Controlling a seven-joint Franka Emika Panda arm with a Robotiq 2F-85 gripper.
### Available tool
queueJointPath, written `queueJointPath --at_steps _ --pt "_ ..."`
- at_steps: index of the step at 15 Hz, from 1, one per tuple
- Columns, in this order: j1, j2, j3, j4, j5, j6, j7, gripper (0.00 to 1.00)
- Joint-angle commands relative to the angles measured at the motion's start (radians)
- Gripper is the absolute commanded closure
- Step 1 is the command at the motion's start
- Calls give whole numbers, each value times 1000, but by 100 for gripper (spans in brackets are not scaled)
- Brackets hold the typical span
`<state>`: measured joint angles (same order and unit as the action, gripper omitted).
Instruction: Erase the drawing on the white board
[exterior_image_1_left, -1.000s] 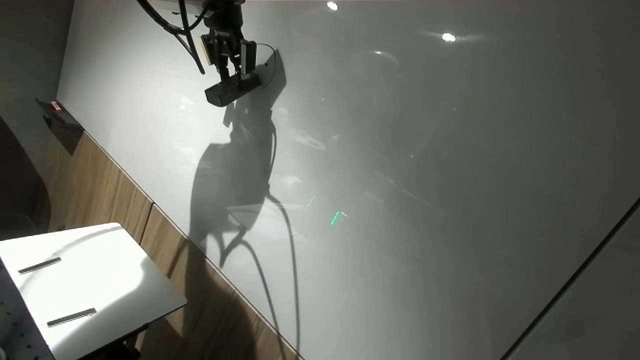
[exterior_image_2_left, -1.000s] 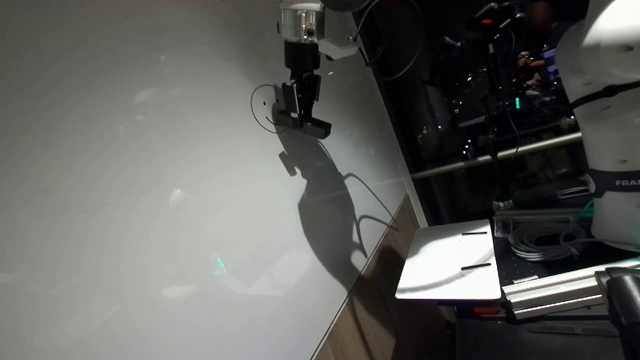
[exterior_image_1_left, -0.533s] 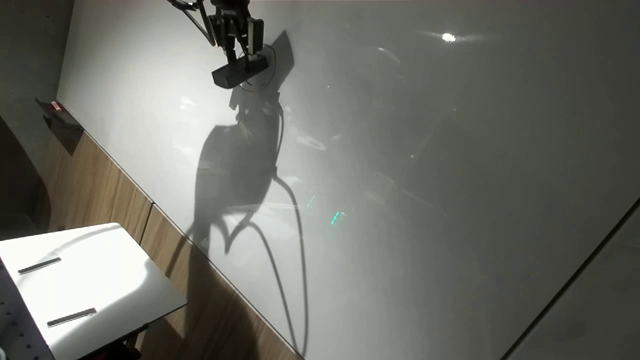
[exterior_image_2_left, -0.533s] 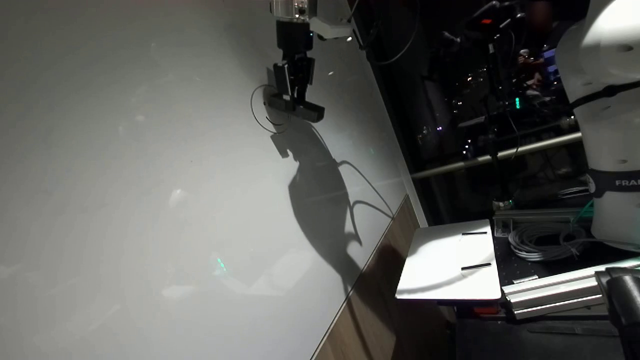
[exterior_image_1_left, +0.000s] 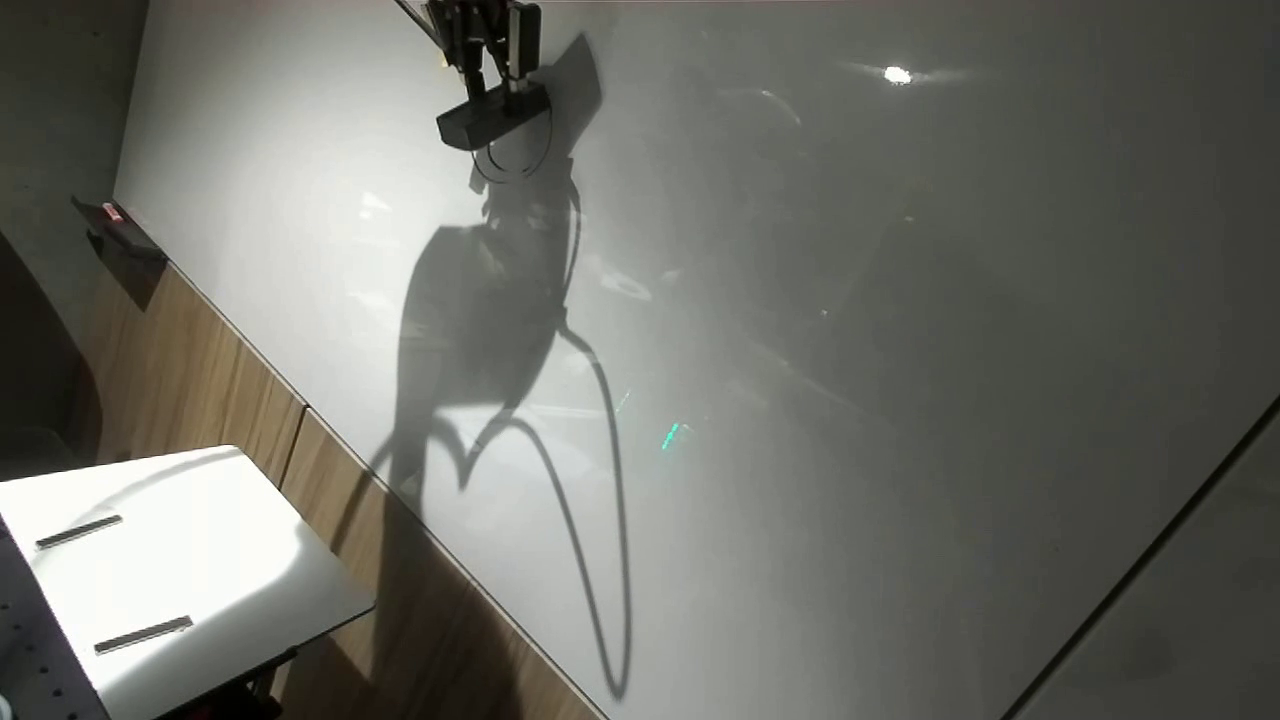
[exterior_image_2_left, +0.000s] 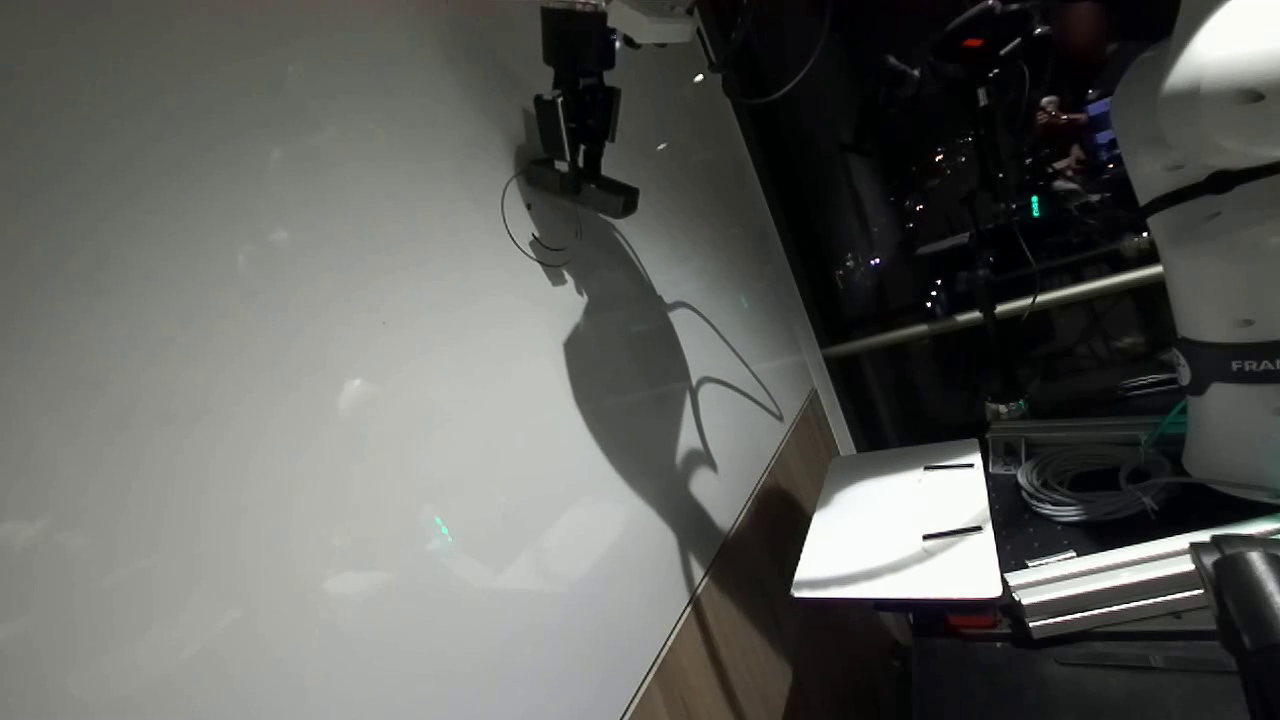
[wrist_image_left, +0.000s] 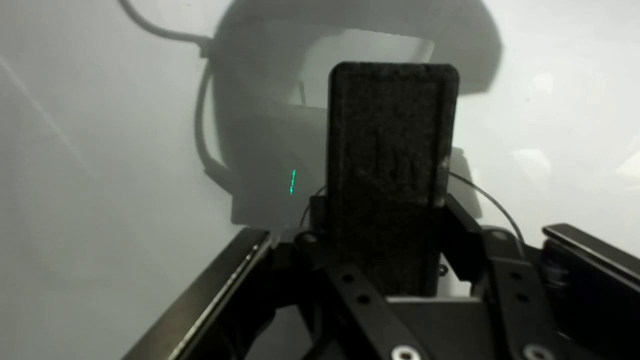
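While the gripper (wrist_image_left: 387, 225) tightly clasped a dark eraser (wrist_image_left: 392, 135), the smiley face (exterior_image_2_left: 540, 225) peeked out just below it in both exterior views.

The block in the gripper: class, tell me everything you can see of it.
The block is dark and oblong, with rounded corners at its far end in the wrist view. Its grainy-looking face has a rim along the edges and pale scuffs near one side; the material is uncertain. The gripper clasps it by its long sides. In both exterior views it slants and hides part of the drawing. Whether it touches the board cannot be told.
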<state>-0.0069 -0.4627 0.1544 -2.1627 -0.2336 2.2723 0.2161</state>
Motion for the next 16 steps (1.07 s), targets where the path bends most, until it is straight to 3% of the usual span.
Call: queueJointPath --at_steps 1,7,16 --pt "-23 23 -10 77 -30 -15 -17 70" --pt "-37 34 -28 111 -34 -41 -35 70" --pt "-33 86 -24 -52 -32 38 0 70"
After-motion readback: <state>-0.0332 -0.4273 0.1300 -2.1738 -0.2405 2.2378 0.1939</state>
